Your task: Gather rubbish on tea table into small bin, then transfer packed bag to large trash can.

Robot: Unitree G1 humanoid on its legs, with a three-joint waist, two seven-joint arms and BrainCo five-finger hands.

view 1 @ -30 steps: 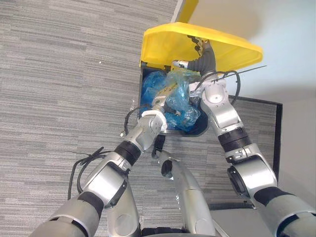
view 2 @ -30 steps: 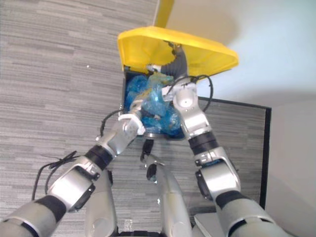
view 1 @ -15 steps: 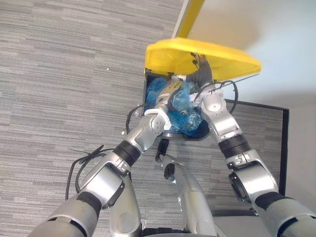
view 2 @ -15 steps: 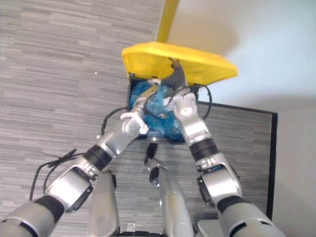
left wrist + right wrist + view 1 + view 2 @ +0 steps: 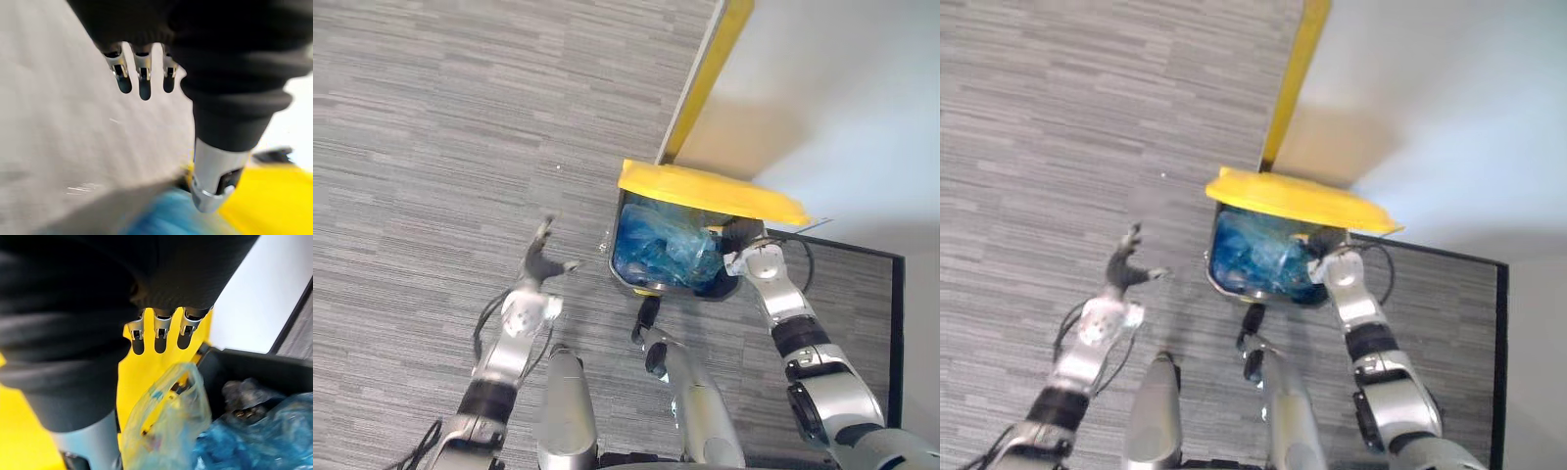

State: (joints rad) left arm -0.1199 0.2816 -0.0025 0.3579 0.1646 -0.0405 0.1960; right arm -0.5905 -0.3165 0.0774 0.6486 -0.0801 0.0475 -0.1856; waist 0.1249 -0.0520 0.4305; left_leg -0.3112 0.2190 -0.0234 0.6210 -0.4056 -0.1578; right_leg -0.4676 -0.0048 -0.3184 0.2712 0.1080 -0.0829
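The large trash can [image 5: 628,279] stands on the carpet by the wall, its yellow lid [image 5: 705,191] tilted low over the opening. Crumpled blue bags [image 5: 661,250] fill it. In the right wrist view a pale, see-through packed bag [image 5: 166,426] lies on top of them beside the dark rim [image 5: 244,367]. My right hand [image 5: 741,237] is at the can's right rim under the lid, fingers [image 5: 156,340] straight against the yellow underside. My left hand [image 5: 540,262] hovers over the carpet left of the can, open and holding nothing, fingers [image 5: 142,83] spread.
A yellow strip [image 5: 705,88] runs up the left edge of the white wall [image 5: 842,98] behind the can. A black-edged panel [image 5: 897,323] borders the carpet to the right. Grey carpet [image 5: 431,147] stretches to the left.
My left hand has let go of the bag and pulled out of the can to the left. The lid has dropped lower over the opening. The camera has shifted.
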